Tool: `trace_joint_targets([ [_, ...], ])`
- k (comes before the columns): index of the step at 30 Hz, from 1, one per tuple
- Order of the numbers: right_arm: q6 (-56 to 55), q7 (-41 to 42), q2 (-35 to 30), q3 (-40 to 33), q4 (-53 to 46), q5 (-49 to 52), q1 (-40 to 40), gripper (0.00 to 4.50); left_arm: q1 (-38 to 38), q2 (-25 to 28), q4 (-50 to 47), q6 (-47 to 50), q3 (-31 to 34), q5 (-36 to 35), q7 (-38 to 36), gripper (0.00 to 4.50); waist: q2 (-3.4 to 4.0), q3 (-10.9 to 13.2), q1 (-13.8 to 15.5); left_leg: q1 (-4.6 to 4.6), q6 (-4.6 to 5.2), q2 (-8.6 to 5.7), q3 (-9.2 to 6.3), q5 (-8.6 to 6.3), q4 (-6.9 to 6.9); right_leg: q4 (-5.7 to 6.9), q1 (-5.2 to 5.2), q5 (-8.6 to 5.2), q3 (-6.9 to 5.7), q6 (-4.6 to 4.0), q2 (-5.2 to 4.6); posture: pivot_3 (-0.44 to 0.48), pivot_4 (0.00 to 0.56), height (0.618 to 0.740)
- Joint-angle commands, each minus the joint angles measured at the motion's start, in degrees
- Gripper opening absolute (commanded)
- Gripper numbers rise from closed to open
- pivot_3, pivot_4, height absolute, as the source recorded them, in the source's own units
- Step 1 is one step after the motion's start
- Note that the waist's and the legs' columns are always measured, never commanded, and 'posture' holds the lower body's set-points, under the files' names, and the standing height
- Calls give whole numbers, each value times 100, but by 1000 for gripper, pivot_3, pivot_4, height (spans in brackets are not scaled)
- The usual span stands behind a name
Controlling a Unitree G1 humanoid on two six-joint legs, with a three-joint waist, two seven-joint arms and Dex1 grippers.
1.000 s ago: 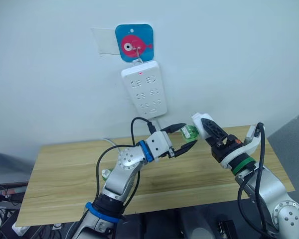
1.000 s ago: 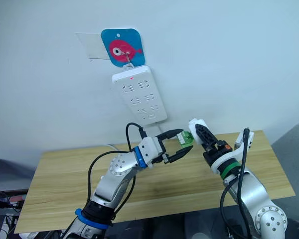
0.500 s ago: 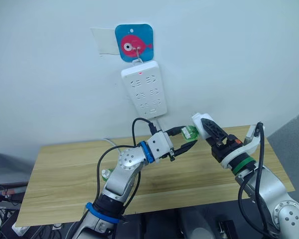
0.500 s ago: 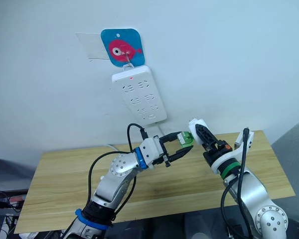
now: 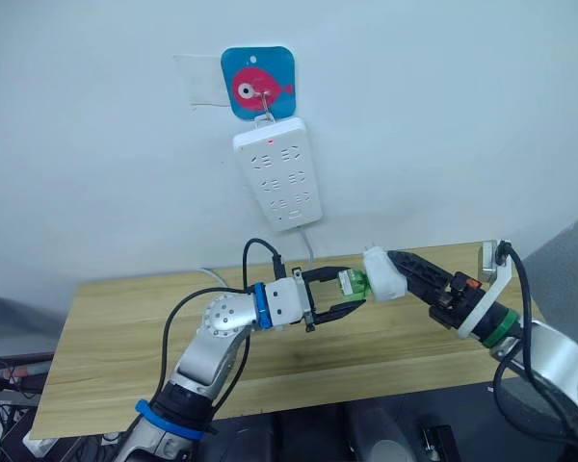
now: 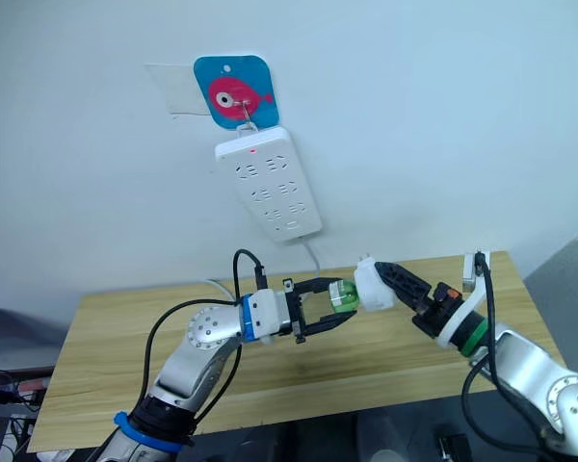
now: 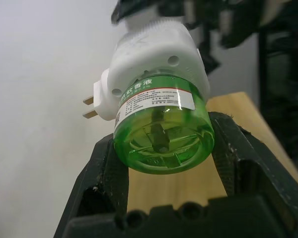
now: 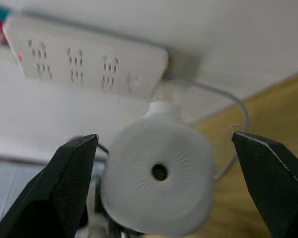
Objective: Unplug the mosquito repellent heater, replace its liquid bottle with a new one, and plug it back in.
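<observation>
Your left tool (image 5: pixel 342 296) clamps the liquid bottle (image 7: pixel 163 130) for unscrewing; right tool (image 5: pixel 397 271) braces the mosquito repellent heater (image 5: pixel 380 272), closure indeterminate.

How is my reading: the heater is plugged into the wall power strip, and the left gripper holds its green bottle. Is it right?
Not quite. The mosquito repellent heater is unplugged, in the air apart from the power strip, prongs bare, as the left wrist view shows. The left gripper does hold the liquid bottle.
</observation>
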Motion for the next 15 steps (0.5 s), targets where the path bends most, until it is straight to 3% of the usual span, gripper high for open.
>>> trace_joint_targets([
  [1, 1168, 1072, -418, -122, 732, 138, -398, 4483, -79, 78, -196, -236, 56, -228, -359, 2217, 0, 0, 5, 0, 1, 0, -2, 0, 0, -1, 0, 0, -1, 0, 0, -221, 219, 740],
  [8, 2459, 2078, -1127, 547, 1862, 138, -1522, 4483, -196, 121, -66, -558, -24, -179, -765, 2217, -1, 1, 35, -6, 10, 1, -4, -6, 13, -1, 3, 0, -4, 0, -1, -191, 224, 740],
  [15, 2870, 2572, -1345, 1074, 2093, 138, -2003, 4483, -325, 71, 159, -876, -56, 36, -762, 2217, -3, 5, 124, -16, 47, 2, -2, -28, 62, -2, 12, 1, -3, 1, -9, -185, 230, 740],
])
